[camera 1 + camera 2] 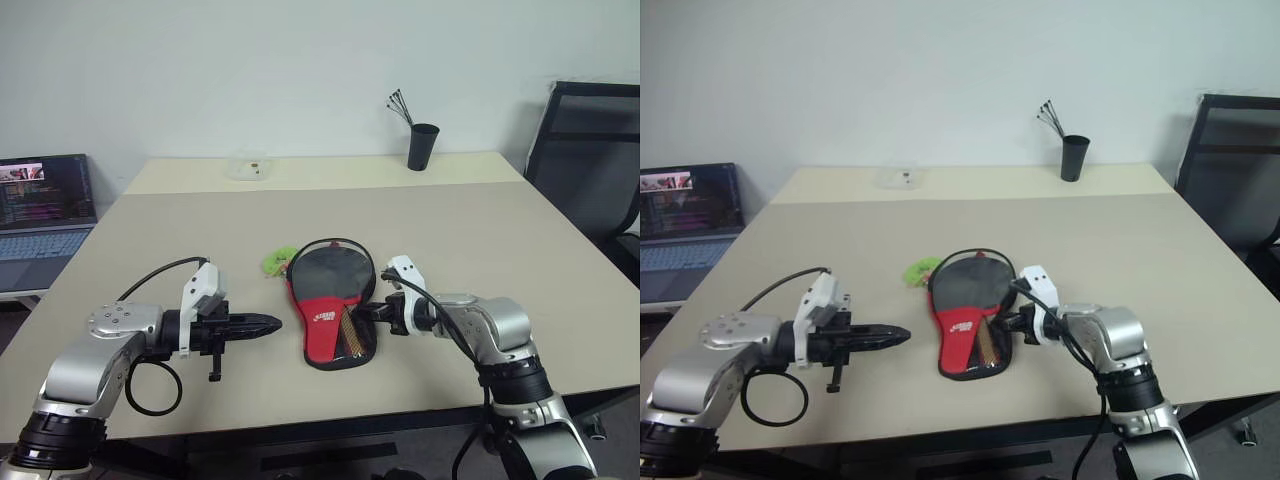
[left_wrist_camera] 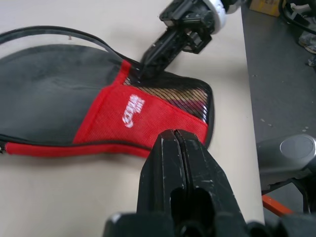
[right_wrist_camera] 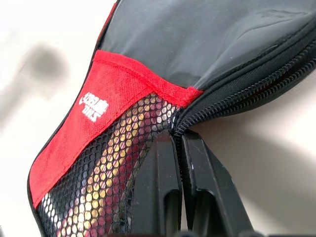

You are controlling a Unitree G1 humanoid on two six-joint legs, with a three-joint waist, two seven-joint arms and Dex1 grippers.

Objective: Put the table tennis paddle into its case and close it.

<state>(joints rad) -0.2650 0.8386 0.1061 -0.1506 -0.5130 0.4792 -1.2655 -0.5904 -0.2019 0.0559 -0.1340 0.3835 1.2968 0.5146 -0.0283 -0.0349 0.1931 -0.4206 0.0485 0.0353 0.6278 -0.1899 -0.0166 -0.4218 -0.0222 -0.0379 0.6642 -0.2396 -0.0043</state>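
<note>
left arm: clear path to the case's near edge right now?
Probably yes. The left gripper, shut, points at the case over bare table, nothing between them; the right gripper works the opposite edge.

The case (image 2: 98,103) bears a small white logo (image 2: 132,112) on its red band; the lettering is too small and blurred to read.

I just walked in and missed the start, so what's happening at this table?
A two-armed robot is working on a black and red paddle case lying on the table. The paddle's wooden handle shows through the case's mesh pocket, so it is already inside. The right gripper is shut at the zipper on the case's edge, which still gapes open around the head. The left gripper is shut, empty, just beside the case.
</note>
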